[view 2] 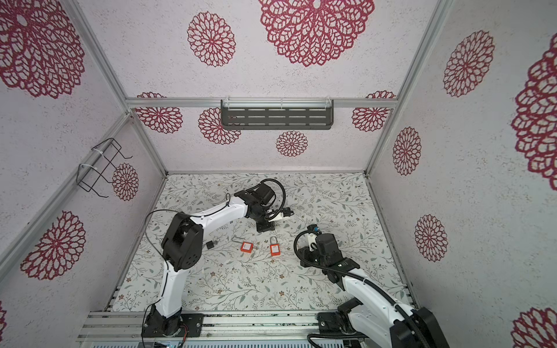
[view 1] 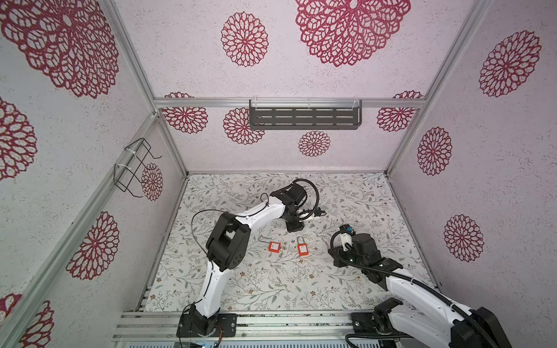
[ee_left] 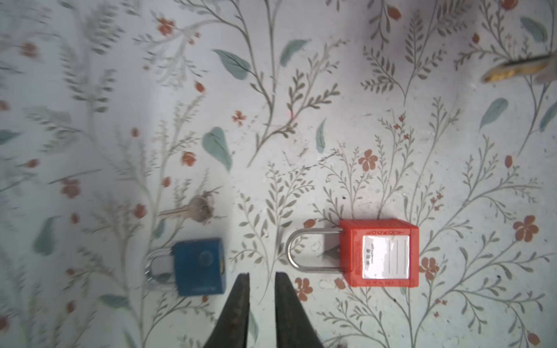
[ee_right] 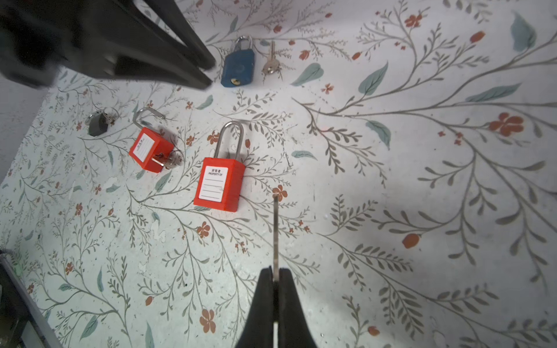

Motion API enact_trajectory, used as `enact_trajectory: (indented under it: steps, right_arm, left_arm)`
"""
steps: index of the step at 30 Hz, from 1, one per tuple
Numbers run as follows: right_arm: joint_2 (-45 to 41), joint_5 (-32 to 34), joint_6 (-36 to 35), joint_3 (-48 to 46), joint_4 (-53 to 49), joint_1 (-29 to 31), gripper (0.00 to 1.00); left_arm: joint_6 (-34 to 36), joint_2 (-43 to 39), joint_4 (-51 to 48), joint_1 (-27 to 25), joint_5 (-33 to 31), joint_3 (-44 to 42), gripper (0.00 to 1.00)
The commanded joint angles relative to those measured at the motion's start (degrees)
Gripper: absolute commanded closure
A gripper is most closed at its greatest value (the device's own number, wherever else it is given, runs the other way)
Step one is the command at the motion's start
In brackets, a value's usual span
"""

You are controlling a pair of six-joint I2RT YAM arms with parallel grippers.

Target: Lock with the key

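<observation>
Currently, right fingers pinching a key, left fingers slightly apart, empty, over floral mat.

Red-medallion walls enclose a floral tabletop.

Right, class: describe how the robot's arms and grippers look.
The left arm and right arm have white shells with black joints. A ribbed black hose follows the right one; a thin black wire loops off the left. The left gripper and right gripper have dark tapering fingers.
</observation>
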Motion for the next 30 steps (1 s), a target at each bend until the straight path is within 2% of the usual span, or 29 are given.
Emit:
enact_trajectory:
  steps: [1, 5, 9, 13, 17, 22, 28, 30]
  right_arm:
    - [3.6, -0.3, 2.2, 3.0, 3.1, 1.1, 1.0]
    - [9.0, 0.2, 2.2, 5.7, 3.4, 2.4, 1.0]
    - [14.2, 0.3, 1.9, 8.8, 3.3, 3.8, 1.0]
    - [18.4, 0.9, 2.5, 10.9, 3.5, 4.8, 1.0]
    - [22.5, 1.3, 2.9, 13.6, 2.3, 5.5, 1.0]
    - [27.7, 0.8, 3.8, 16.8, 1.0, 6.1, 1.0]
    - [29.7, 3.2, 4.7, 17.7, -0.7, 7.2, 1.0]
    - [29.3, 4.1, 4.9, 17.7, -1.0, 7.3, 0.96]
  left_arm:
    - [-5.8, -7.0, 11.7, 2.2, -4.4, -6.6, 0.78]
    - [-9.0, -17.1, 18.1, 3.7, -6.9, -16.3, 0.7]
    - [-14.7, -24.5, 21.6, 5.8, -9.3, -23.4, 0.68]
    - [-21.2, -28.0, 18.8, 7.6, -14.8, -25.5, 0.68]
    - [-22.7, -30.8, 16.5, 8.2, -18.2, -27.5, 0.68]
    - [-22.7, -36.0, 20.9, 9.3, -21.9, -33.2, 0.68]
    - [-22.8, -39.1, 22.5, 10.9, -22.5, -36.2, 0.67]
    - [-23.3, -39.5, 22.9, 11.2, -22.4, -36.7, 0.66]
